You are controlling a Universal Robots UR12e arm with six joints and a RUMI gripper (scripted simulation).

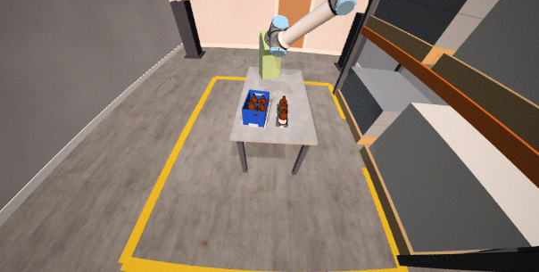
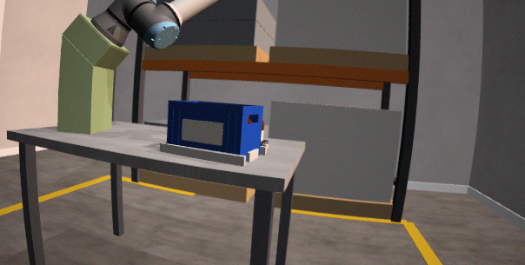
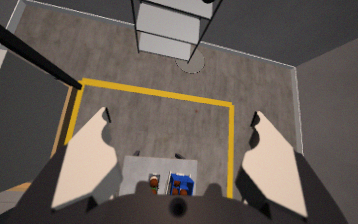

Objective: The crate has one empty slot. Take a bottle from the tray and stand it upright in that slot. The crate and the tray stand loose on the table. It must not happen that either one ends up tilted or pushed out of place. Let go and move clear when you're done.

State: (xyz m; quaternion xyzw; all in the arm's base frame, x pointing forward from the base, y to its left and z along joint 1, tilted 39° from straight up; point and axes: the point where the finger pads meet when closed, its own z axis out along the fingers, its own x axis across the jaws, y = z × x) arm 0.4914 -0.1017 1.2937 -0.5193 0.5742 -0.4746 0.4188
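Blue crate [image 2: 215, 128] bears a blank grey label [image 2: 202, 132].

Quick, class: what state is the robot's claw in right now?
Claw: open wide, holding nothing, high above the table.

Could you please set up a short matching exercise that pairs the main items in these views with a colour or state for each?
Things:
1. crate
2. tray
3. gripper
4. arm's pedestal

Descriptions:
A. green block at the far end of the table
B. fingers spread wide, holding nothing, high above the table
C. blue, with brown bottles standing in it
D. a short row of bottles, beside the blue box

Pairs: 1-C, 2-D, 3-B, 4-A
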